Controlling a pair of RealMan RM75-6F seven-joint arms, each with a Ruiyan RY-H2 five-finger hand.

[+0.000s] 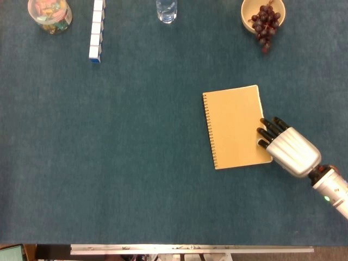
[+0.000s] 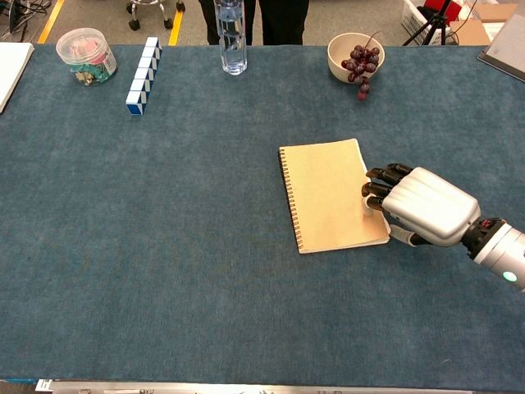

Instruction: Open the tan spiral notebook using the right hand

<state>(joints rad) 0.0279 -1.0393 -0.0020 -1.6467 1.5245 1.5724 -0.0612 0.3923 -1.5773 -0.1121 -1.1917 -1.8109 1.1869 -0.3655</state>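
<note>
The tan spiral notebook point(image 1: 234, 126) point(image 2: 326, 194) lies closed and flat on the blue table cloth, right of centre, with its spiral binding along the left side. My right hand point(image 1: 288, 149) point(image 2: 422, 205) sits at the notebook's right edge, back of the hand up. Its dark fingertips point(image 1: 263, 132) point(image 2: 376, 187) are bent down and touch the cover just inside that edge. The cover is not lifted. The thumb shows below the hand, beside the notebook's lower right corner. My left hand appears in neither view.
Along the far edge stand a bowl of grapes point(image 1: 263, 15) point(image 2: 354, 56), a water bottle point(image 1: 166, 10) point(image 2: 231, 37), a row of blue-and-white blocks point(image 1: 97, 30) point(image 2: 142, 64) and a clear jar point(image 1: 49, 13) point(image 2: 85, 56). A white sheet lies at far left point(image 2: 10, 66).
</note>
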